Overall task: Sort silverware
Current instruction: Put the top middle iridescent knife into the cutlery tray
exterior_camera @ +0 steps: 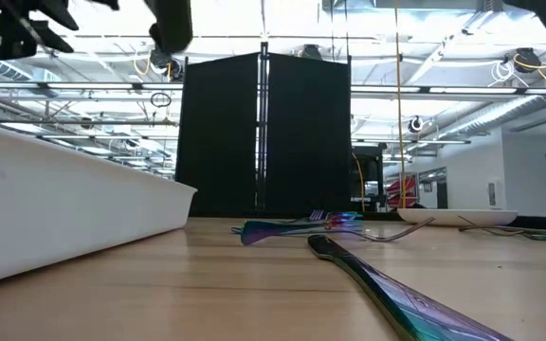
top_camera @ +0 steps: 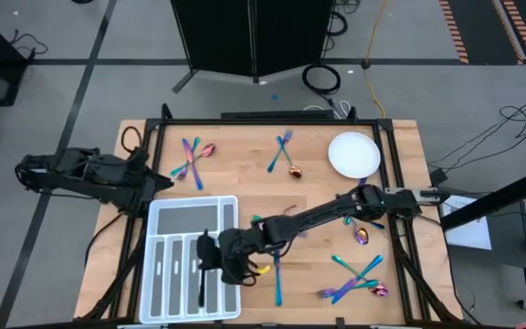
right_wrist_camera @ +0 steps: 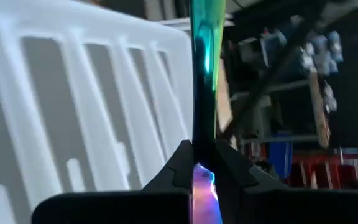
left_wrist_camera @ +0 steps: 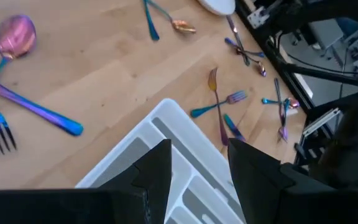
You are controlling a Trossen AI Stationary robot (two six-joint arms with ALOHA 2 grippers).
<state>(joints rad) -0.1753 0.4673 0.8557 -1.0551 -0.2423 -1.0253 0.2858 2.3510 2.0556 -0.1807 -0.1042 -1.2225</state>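
A: How did the silverware handle, and where was it?

B: Light, stiff, slick metal, I'd guess. Thin pieces lying flat on the desk (top_camera: 245,178), so best taken across the handle, near mid-length, pinched on the narrow edges. Most of it was scattered: a cluster (top_camera: 191,159) near the far left, a fork and spoon (top_camera: 286,155) far centre, a pile (top_camera: 359,279) near right, by the desk's front edge. One piece (right_wrist_camera: 202,68) was already in the right hand.

A: Right hand's state?

B: Clamped tight on that piece, w/ the shiny teal-purple handle standing straight out between the fingers in the wrist view. Couldn't tell fork, knife or spoon. The right hand (top_camera: 210,259) sat over the white tray (top_camera: 163,219), at the tray's right-side slots, arm stretched long across the desk from the right.

A: And the left?

B: Left hand (left_wrist_camera: 194,168) waited at the desk's left edge by the tray's far corner, fingers apart, nothing between them.

A: Any risk?

B: Prob. slip or twist, since the grip was on a slim glossy shaft. The round plate (top_camera: 353,153) wasn't involved.
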